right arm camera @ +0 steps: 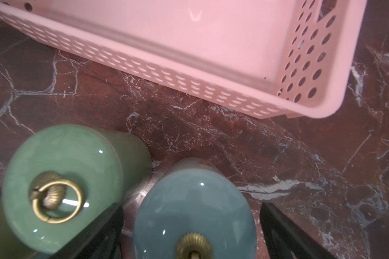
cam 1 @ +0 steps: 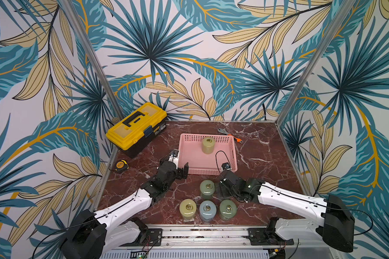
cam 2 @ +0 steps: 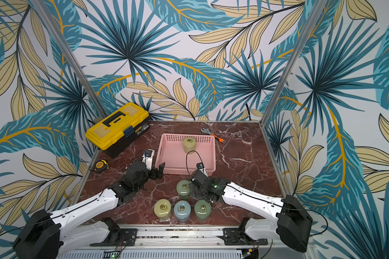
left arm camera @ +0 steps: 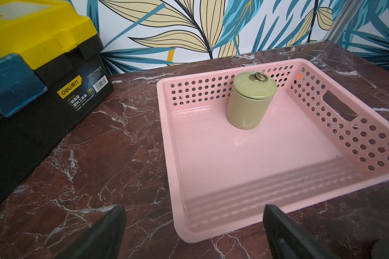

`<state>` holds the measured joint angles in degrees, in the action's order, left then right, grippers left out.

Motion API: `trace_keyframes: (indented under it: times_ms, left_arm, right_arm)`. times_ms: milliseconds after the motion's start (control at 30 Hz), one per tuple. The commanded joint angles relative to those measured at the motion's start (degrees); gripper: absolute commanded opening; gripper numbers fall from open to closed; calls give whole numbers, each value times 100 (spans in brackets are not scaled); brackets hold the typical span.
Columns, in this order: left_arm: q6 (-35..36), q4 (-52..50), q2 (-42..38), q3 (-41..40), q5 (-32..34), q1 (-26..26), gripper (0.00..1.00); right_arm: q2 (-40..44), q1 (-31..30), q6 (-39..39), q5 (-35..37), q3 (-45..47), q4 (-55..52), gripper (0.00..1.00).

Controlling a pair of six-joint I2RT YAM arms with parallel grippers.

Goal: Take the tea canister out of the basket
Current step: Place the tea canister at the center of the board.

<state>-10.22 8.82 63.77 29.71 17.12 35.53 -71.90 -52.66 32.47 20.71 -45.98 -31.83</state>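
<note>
Bearing the basket (cam 1: 222, 139), red marble tabletop (cam 1: 267, 157) meets seemingly papered leafy walls (cam 1: 189, 56).

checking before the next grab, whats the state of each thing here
basket, upright, holds one canister
canister in basket, upright, lid on
table canisters, upright, lids on
toolbox, lid shut
wrench, lying flat on the table
tape measure, tape not drawn out
left gripper, open, empty
right gripper, open, gripping nothing
</note>
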Motion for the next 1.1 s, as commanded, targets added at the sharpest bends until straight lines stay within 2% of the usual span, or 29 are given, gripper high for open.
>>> trace_keyframes:
  times_ms: [0, 233, 500, 800, 1067]
  left_arm:
    - [105, 120, -61, -105, -203, -20, 100]
    - [187, -20, -188, 51, -750, -20, 100]
    - [-6, -887, -83, 909, -1313, -11, 100]
    - [-296, -1444, 794, 2002, -1343, 58, 100]
    - [-467, -1780, 1707, 2871, -1099, 250, 100]
  right_arm:
    - [114, -26, -142, 217, -165, -166, 99]
    - [254, 35, -410, 416, -333, -231, 99]
    - [572, 529, -964, 325, -447, -205, 99]
    - [824, 1342, -1614, 46, -331, 204, 99]
    - [1171, 1530, -2111, 37, 107, 1042, 99]
